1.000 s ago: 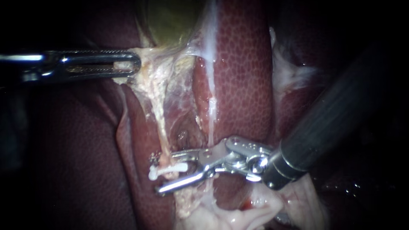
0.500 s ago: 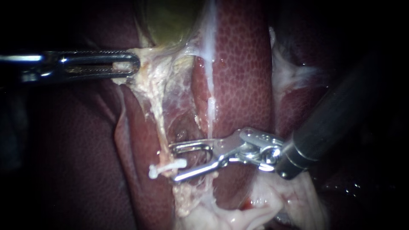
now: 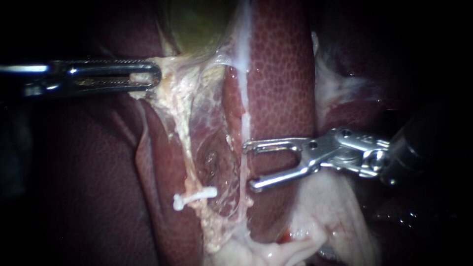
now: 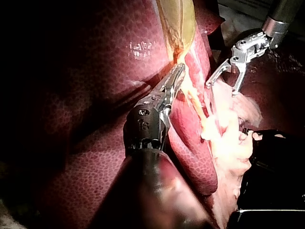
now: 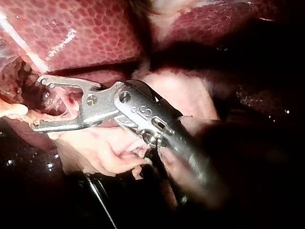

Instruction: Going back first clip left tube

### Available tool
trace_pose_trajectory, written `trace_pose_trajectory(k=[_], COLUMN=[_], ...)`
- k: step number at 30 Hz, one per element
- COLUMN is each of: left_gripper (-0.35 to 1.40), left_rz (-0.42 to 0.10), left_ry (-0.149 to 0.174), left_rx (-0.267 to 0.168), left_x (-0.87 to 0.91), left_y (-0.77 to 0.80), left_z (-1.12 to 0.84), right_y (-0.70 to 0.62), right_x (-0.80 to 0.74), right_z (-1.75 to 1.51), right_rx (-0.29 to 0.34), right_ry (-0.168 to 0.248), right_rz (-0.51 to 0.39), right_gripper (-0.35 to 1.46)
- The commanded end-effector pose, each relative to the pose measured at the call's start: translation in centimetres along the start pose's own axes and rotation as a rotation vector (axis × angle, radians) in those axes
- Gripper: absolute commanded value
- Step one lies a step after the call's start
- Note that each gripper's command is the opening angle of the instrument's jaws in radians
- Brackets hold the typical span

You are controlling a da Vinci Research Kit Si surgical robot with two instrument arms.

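Nearest the endoscope, a lump of pale fatty tissue [image 3: 315,221] lies over the lower edge of the liver [image 3: 281,74]. Just beyond it, a white clip [image 3: 194,198] sits crosswise on the low end of the left tube [image 3: 186,152], a thin pale strand that runs up along a fold of the liver. The clip is closed around the tube, and its knobbed end sticks out to the side.

The right instrument [image 3: 249,166] lies beside the clip but clear of it. Its end effector is released: the two jaws stand wide apart and hold nothing. Their tips are just beside a second thin pale strand [image 3: 245,123], which runs between them and the clipped tube. The right wrist view shows the same gap between the jaws, with liver and pale tissue behind them.

Farther back, the left instrument [image 3: 155,76] comes in across the dark liver. Its end effector is clenched on a pale web of tissue [image 3: 187,83] at the top of the left tube, holding it taut. Farthest back, the greenish gallbladder [image 3: 197,24] lies just beyond that web.
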Motion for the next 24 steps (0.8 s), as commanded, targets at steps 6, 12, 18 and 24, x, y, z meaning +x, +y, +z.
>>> trace_pose_trajectory(k=[6,12,18,24], left_gripper=[-0.35,-0.35,-0.35,-0.35], left_rz=[0.002,0.004,0.012,0.024], left_ry=[-0.001,-0.002,-0.003,0.019], left_rx=[-0.004,-0.001,0.008,0.017], left_x=[0.03,0.07,0.21,0.41], left_y=[0.00,-0.01,-0.02,-0.04], left_z=[0.06,0.13,0.29,0.50], right_y=[-0.17,-0.21,-0.18,-0.19], right_x=[0.17,0.24,0.27,0.35], right_z=[-0.17,-0.21,-0.26,-0.35], right_rx=[-0.005,-0.008,-0.022,-0.026], right_ry=[-0.033,-0.043,-0.048,-0.054], right_rz=[-0.043,-0.066,-0.080,-0.090], right_gripper=[0.60,0.60,0.60,0.60])
